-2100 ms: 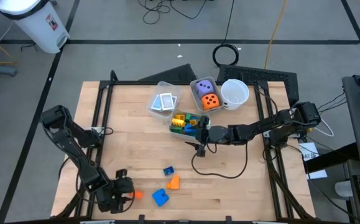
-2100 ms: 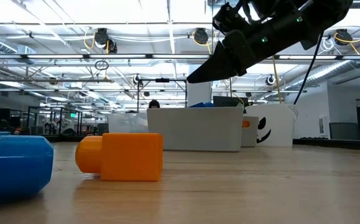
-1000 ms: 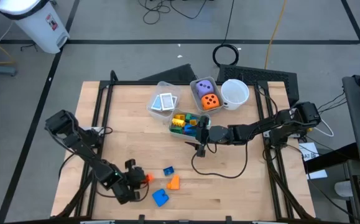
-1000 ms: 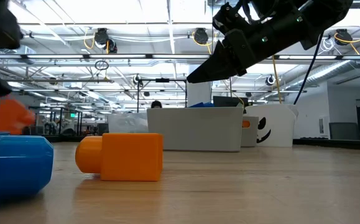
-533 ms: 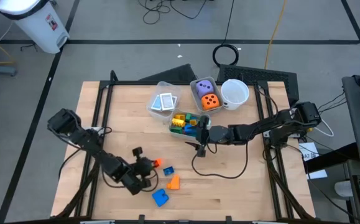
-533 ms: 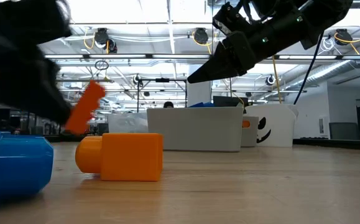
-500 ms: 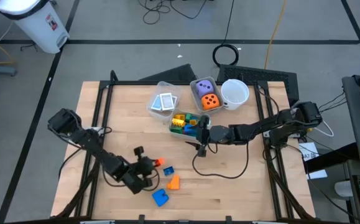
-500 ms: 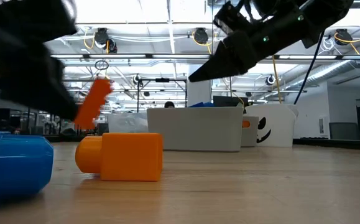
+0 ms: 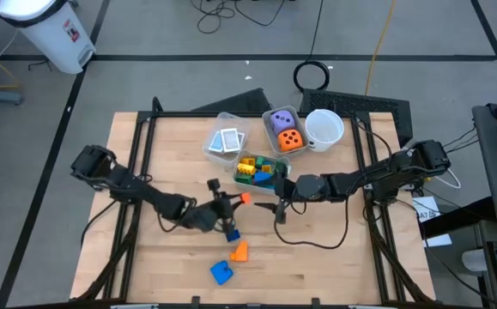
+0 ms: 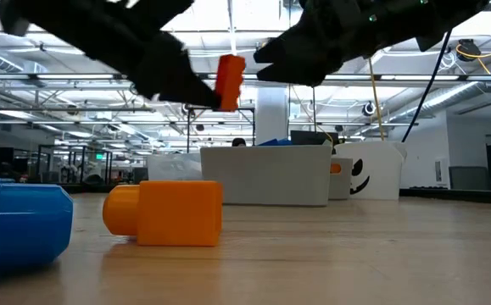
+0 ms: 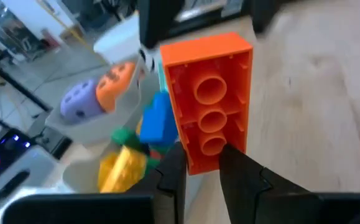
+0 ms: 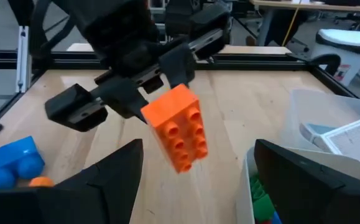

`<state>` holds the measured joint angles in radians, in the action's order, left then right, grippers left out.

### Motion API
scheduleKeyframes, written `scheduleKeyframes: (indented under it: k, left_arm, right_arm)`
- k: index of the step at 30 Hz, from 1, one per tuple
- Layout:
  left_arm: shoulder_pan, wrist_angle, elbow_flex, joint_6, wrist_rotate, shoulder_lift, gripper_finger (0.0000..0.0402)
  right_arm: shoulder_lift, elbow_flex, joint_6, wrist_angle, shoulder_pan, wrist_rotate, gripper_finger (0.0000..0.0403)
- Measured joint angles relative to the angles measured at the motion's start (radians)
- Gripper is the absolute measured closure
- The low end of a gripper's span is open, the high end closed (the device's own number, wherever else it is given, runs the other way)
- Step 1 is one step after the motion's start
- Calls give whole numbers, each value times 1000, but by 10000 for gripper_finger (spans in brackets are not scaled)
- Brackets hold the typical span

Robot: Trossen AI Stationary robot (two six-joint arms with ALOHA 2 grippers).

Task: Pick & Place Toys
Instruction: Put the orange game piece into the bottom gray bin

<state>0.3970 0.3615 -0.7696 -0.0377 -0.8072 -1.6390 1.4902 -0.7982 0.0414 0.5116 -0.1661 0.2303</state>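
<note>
Gripping an orange brick (image 9: 244,198) between its narrow fingers, the left claw (image 9: 233,202) hangs near the middle of the overhead frame, clear of the counter (image 9: 334,249). In the left wrist picture the brick (image 11: 209,117) fills the centre, hollow underside showing, pinched at its lower end by the two dark fingertips (image 11: 171,180). From counter level it sits high in the upper middle, upright (image 10: 230,81).

Just to the right of centre in the overhead frame is the right claw (image 9: 280,206), spread wide with nothing between its fingers. Its own camera looks straight at the studded face of the brick (image 12: 178,127), with one wide-set finger (image 12: 108,174) at the lower left of that picture.

Above centre, the bin of blocks (image 9: 257,168) holds blue, green and yellow pieces. To its upper left a bin carries white patterned cards (image 9: 226,141); to its upper right another holds a purple die (image 9: 281,122) and an orange die (image 9: 291,140), with a white cup (image 9: 324,129) just beside them.

Lower centre, loose on the wood: a small blue block (image 9: 232,232) directly under the left claw, an orange piece (image 9: 239,251), and a larger blue block (image 9: 222,273). At counter level the orange piece (image 10: 164,213) lies on its side at lower left, the blue one (image 10: 18,229) cut off by the left edge.
</note>
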Motion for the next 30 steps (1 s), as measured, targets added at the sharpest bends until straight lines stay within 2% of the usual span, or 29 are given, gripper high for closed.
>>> scheduleKeyframes:
  k: [6,18,21,25,30]
  left_arm:
    - [-62,130,0,-82,123,0,326]
    - [-99,167,0,-64,128,0,326]
    - [-103,166,0,-57,129,0,323]
    - [-104,168,0,-51,124,1,325]
    - [-109,168,0,22,126,2,302]
  right_arm:
    - [5,0,8,16,-2,2,121]
    - [128,0,-40,302,-2,8,122]
    - [152,0,-70,338,-2,81,126]
    - [153,0,-84,344,-2,157,157]
    - [153,0,-50,344,-7,159,239]
